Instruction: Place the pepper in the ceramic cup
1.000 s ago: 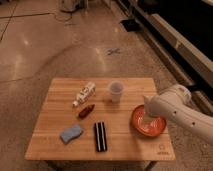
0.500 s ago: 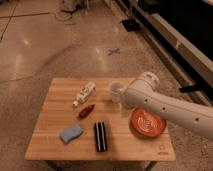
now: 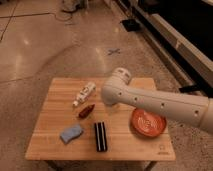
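Observation:
The pepper is a small dark red-brown tapered piece lying on the wooden table, left of centre. My white arm reaches in from the right across the table's middle. Its rounded end, with the gripper under it, sits just right of the pepper and a little above the table. The arm's end covers the spot where the ceramic cup stood, so the cup is hidden. The gripper is not touching the pepper.
A white labelled bottle lies behind the pepper. A blue sponge and a black rectangular block lie near the front edge. An orange-red bowl stands at the right, partly under the arm. Bare floor surrounds the table.
My arm has swung left from over the orange bowl to the table's middle, and now covers the cup. The pepper, bottle, sponge and block have not moved.

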Robot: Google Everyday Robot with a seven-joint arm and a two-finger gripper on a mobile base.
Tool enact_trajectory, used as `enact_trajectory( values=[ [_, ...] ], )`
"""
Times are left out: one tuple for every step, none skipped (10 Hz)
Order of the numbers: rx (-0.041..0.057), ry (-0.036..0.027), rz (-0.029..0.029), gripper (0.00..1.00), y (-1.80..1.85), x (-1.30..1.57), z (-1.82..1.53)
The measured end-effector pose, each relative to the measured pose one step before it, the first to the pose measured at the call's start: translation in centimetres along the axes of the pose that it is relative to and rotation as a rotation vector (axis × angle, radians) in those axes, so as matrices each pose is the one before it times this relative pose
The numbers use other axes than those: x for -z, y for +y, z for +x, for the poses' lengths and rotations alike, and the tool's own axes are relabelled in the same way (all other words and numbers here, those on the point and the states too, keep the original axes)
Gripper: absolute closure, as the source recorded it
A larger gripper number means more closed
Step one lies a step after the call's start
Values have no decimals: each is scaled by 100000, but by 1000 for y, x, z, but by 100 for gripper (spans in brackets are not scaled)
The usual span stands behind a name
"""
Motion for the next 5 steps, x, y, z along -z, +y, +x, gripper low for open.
enact_trajectory(
  values=[
    [3872, -575, 1526, 20, 557, -1037, 1014],
    [2732, -440, 1112, 20, 438, -658, 736],
    [3512, -392, 1184, 20, 605, -804, 1040],
    [4142, -617, 1586, 20, 520, -1029, 1178],
    [3123, -147, 1192, 20, 416, -817, 1061]
  ],
)
